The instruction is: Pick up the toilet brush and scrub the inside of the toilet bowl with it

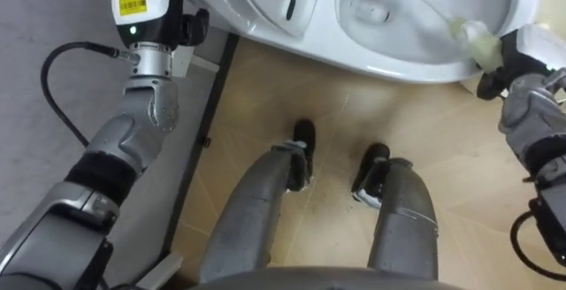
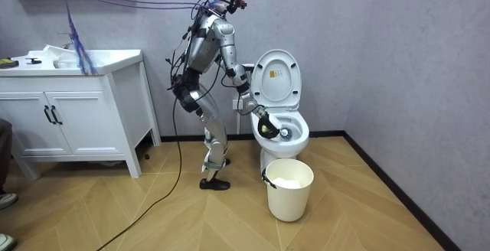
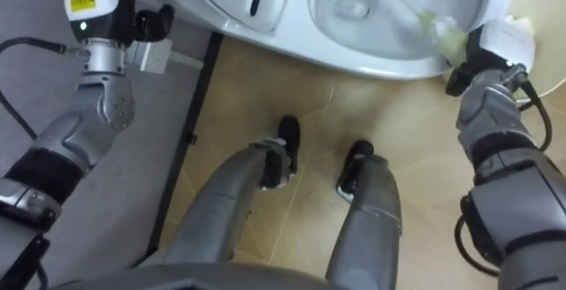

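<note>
Standing on wood floor [image 1: 265,104] at the toilet [image 1: 424,58], right hand [image 1: 516,60] clenching the brush [image 1: 467,35].

Bucket [image 2: 289,192] stands just before the toilet [image 2: 277,79] — floor [image 2: 375,205] around lies open.

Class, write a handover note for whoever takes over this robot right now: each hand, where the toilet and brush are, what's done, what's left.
Right hand: shut on the white toilet brush with pale grip, at the bowl's near rim.
Left hand: raised beside the lifted lid; state unreadable.
The brush's dark bristles are down inside the white ceramic toilet bowl. A cream round bin stands beside the toilet.
Done: brush in hand and in the bowl.
Left: scrub round the bowl, then put the brush away.
</note>
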Tool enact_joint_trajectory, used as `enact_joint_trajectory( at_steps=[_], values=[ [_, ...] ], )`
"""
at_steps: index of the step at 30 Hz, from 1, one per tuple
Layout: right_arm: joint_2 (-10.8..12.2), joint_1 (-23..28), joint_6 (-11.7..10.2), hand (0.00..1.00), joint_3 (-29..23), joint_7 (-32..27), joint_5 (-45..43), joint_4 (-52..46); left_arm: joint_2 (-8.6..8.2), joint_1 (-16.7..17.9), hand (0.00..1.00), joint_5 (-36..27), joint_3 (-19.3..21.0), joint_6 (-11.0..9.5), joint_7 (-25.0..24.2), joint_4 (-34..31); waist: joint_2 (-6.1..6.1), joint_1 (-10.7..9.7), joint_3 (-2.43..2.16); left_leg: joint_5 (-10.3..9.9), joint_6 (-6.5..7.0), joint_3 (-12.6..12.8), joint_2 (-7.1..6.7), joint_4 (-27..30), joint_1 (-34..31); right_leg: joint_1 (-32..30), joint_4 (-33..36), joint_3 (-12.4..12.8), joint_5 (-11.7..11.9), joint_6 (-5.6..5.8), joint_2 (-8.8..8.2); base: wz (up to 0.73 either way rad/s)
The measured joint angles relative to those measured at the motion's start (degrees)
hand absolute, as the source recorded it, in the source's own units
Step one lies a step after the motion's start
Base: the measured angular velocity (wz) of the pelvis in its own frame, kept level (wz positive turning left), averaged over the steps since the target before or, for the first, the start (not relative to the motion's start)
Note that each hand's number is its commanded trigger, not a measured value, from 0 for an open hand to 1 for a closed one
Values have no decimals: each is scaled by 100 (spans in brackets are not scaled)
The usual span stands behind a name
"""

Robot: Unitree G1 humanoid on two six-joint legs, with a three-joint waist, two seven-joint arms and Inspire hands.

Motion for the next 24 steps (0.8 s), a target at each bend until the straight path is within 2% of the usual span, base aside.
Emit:
enact_joint_trajectory(
  at_steps=[2,5,6,9,13,16,20,24],
  values=[
    [-2,12,63,100,137,2,-465,-161,2,-13,0,-3,3,-2,0,19,2,-13,-1,-8,0,-13,29,31,-5,22,-25,-19,29,-9,59,-9],
    [18,145,273,100,378,-8,-1128,-376,3,-8,0,-8,-15,-9,-1,25,23,77,-10,-7,-3,-4,132,27,-3,77,-179,-74,135,-51,145,-17],
    [29,222,326,100,524,-14,-1244,-380,6,-15,0,-11,-19,-34,-15,25,66,126,-14,-10,-11,-22,181,15,-3,133,-275,-136,185,-73,187,-12],
    [34,413,444,100,595,-25,-1351,-511,11,-1,0,-48,-41,-82,6,29,126,148,-18,-9,-21,-21,228,-33,-1,186,-396,-190,232,-87,217,-5],
    [-117,801,557,100,598,-63,-1472,-964,11,52,0,-74,-91,-240,-1,33,235,153,-47,-9,-21,-39,250,-78,46,246,-526,-190,280,-79,291,-3],
    [-130,1000,565,100,590,-22,-1472,-1198,79,91,0,-191,-137,-327,-2,37,264,120,-61,-17,-35,-39,240,-125,110,309,-588,-187,283,-74,320,0],
    [-135,1027,565,100,590,2,-1475,-1236,177,113,0,-308,-144,-446,-7,37,275,105,-69,-31,-58,-29,238,-125,121,317,-590,-149,272,-75,359,0],
    [-427,813,551,100,796,106,-1510,-1150,280,75,0,-402,-242,-476,-138,13,275,215,-69,-57,-84,-40,258,-83,125,315,-579,-113,267,-80,368,-4]
  ],
)
